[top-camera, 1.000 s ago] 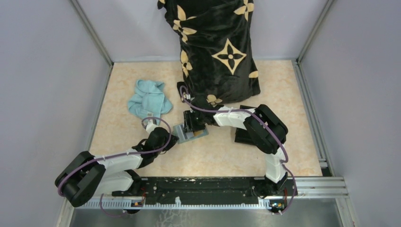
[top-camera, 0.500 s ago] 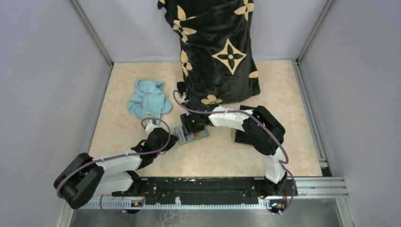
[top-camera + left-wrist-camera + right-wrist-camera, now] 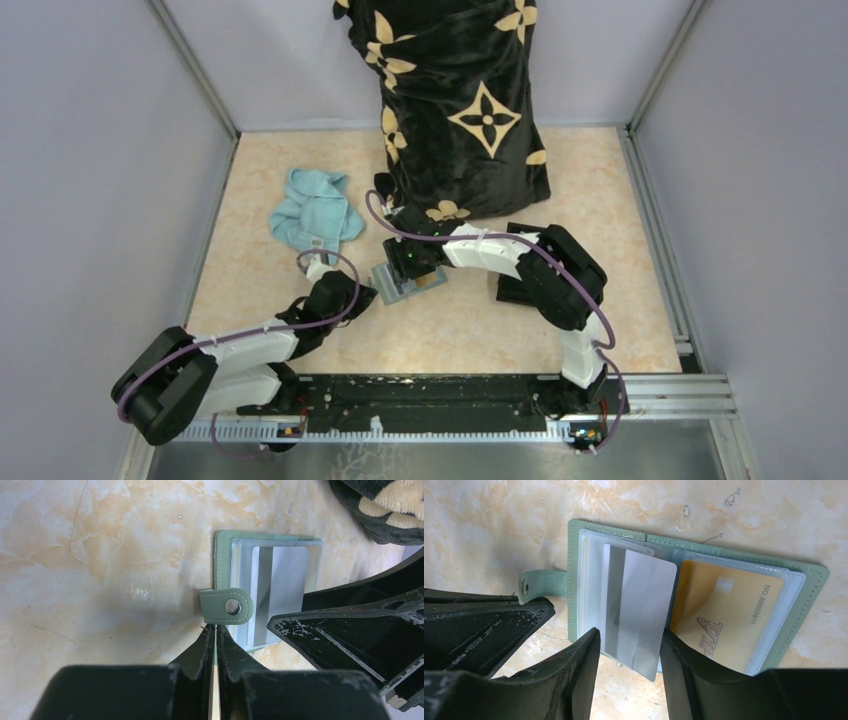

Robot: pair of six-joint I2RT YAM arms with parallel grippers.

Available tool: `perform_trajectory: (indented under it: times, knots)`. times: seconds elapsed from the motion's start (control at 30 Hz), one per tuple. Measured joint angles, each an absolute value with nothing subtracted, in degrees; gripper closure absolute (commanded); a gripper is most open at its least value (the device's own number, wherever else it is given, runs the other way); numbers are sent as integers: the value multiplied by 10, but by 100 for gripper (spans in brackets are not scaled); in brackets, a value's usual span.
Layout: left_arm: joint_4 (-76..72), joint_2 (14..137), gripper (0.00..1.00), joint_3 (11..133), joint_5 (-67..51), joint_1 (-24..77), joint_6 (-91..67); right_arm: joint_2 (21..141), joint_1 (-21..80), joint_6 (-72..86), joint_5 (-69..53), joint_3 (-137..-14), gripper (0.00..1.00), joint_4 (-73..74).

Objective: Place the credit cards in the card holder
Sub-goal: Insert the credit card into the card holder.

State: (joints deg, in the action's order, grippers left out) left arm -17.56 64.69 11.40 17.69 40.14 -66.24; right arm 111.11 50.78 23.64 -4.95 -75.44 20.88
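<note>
From above, the soft sage-green folding card holder (image 3: 394,289) lies open beneath the right gripper (image 3: 409,271), with a black flowered pillow (image 3: 460,110) beyond; in the left wrist view, the left gripper (image 3: 215,630) is pinched together just behind the snap tab (image 3: 226,606); in the right wrist view, the fingers straddle a pale silvery plastic card (image 3: 639,600) pointing lengthwise ahead into the left pocket, with a tan-orange card (image 3: 724,615) to its right.

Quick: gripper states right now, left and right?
Left gripper: shut, tips by the snap tab of the sage-green folding card holder; whether it pinches anything cannot be told.
Right gripper: part open, fingers astride the pale silvery plastic card.
</note>
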Motion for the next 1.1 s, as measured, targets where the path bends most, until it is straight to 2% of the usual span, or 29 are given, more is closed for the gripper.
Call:
perform_trajectory:
  times: [0.87, 0.97, 1.1]
  knots:
    - [-179, 666, 94, 114, 163, 401, -667, 1103, 542, 180, 8, -784, 51, 262]
    - [-179, 666, 94, 114, 163, 401, -668, 1103, 542, 180, 28, -783, 61, 257]
    - [-179, 666, 94, 114, 163, 401, -670, 1088, 542, 174, 66, -759, 86, 238]
